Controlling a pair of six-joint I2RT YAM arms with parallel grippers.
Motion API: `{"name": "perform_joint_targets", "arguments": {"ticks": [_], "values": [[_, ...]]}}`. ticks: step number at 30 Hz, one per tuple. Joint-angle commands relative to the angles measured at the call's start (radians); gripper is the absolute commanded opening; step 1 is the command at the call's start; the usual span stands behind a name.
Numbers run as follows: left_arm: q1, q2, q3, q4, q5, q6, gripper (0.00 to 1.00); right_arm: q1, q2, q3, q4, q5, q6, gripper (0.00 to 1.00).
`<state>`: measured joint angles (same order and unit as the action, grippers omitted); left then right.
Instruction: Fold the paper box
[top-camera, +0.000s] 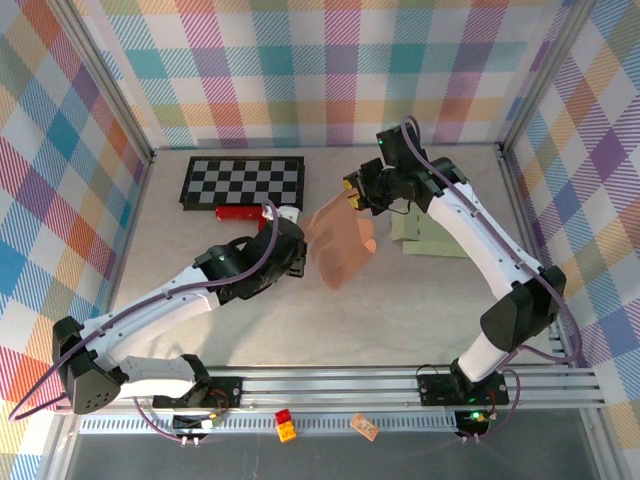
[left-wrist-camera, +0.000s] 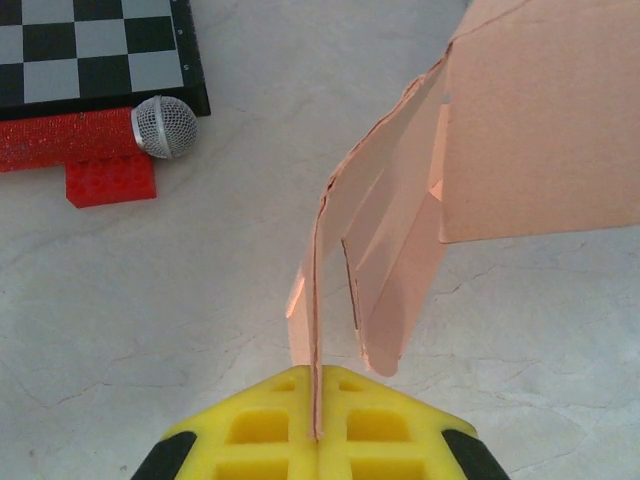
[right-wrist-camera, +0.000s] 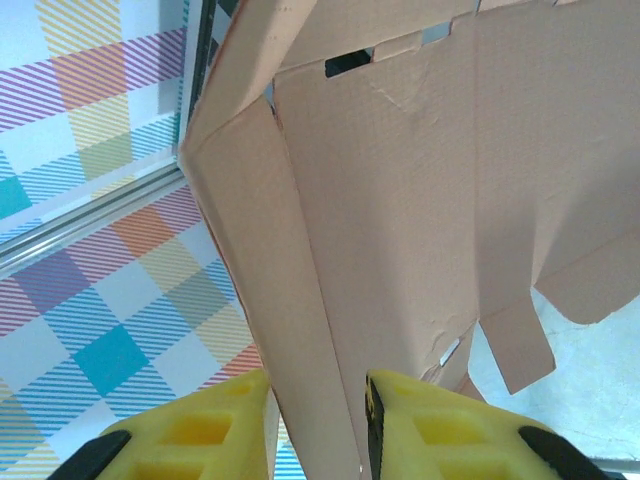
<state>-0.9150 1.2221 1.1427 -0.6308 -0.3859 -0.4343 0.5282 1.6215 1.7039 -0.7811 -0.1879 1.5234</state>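
Left gripper (left-wrist-camera: 318, 400) pinches the paper box and right gripper (right-wrist-camera: 318, 405) is part open around its edge.

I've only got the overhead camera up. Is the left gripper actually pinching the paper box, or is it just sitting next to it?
Observer: It's pinching it. In the left wrist view the left gripper has its yellow pads closed on one thin edge of the paper box.
Operator: And the right one?
Observer: The right wrist view shows the right gripper with a finger on each side of a folded side panel, not yet closed on it.
Operator: Are the tabs tucked in yet?
Observer: No. A tab hangs loose off the panel's lower edge, and a slot near the top has nothing in it.
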Motion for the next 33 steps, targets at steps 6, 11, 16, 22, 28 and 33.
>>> {"name": "perform_joint_targets", "arguments": {"ticks": [6, 11, 16, 22, 28, 33], "values": [[-0.010, -0.008, 0.031, -0.018, -0.005, -0.021, 0.00, 0.015, -0.012, 0.002, 0.015, 0.002, -0.035, 0.30], [-0.010, -0.016, 0.025, -0.025, -0.004, -0.024, 0.00, 0.021, 0.016, 0.044, 0.023, -0.016, -0.057, 0.32], [-0.010, -0.014, 0.032, -0.029, -0.005, -0.023, 0.00, 0.036, 0.021, 0.030, 0.016, -0.011, -0.057, 0.29], [-0.010, -0.014, 0.031, -0.027, -0.002, -0.023, 0.00, 0.036, 0.037, 0.041, 0.012, -0.002, -0.072, 0.25], [-0.011, -0.018, 0.029, -0.027, -0.001, -0.023, 0.00, 0.038, 0.047, 0.034, 0.012, 0.006, -0.078, 0.20], [-0.011, -0.022, 0.023, -0.029, -0.002, -0.024, 0.00, 0.038, 0.046, 0.040, 0.013, 0.022, -0.084, 0.13]]}}
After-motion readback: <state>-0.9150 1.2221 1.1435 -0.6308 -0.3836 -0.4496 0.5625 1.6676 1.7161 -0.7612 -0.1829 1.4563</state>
